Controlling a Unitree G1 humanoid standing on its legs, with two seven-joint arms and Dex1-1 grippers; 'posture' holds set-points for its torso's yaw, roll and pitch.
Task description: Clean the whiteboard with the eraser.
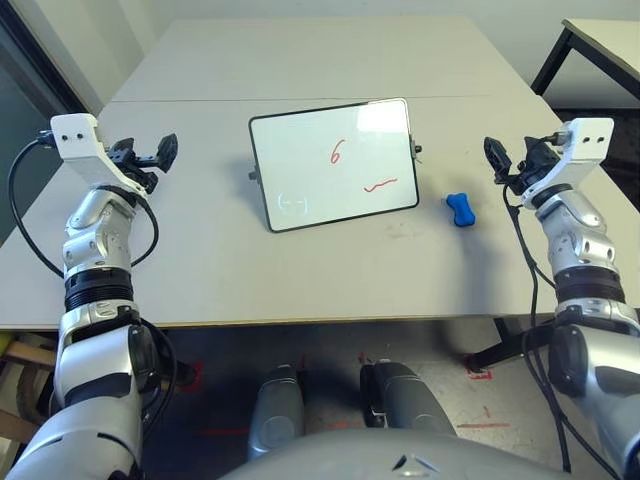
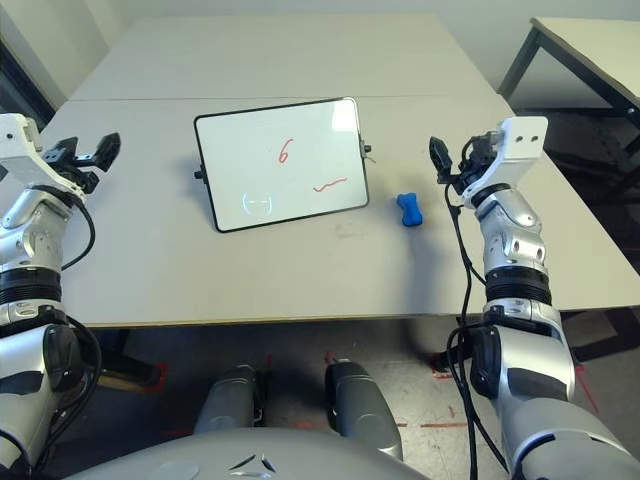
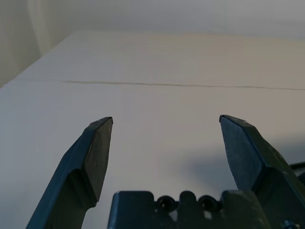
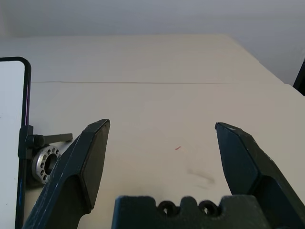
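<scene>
Desk [image 1: 200, 270] fills most of your head view, pale and bare around its load. Your whiteboard [image 1: 333, 164] stands tilted at centre frame, carrying a red "6" and a red squiggle [image 1: 378, 185]. Your left claw [image 1: 160, 153] hovers at left of the frame, fingers spread and holding nothing; your right claw [image 1: 496, 158] at right does likewise. Between board and right claw, your blue eraser [image 1: 459, 208] lies on the desk, well apart from both.
</scene>
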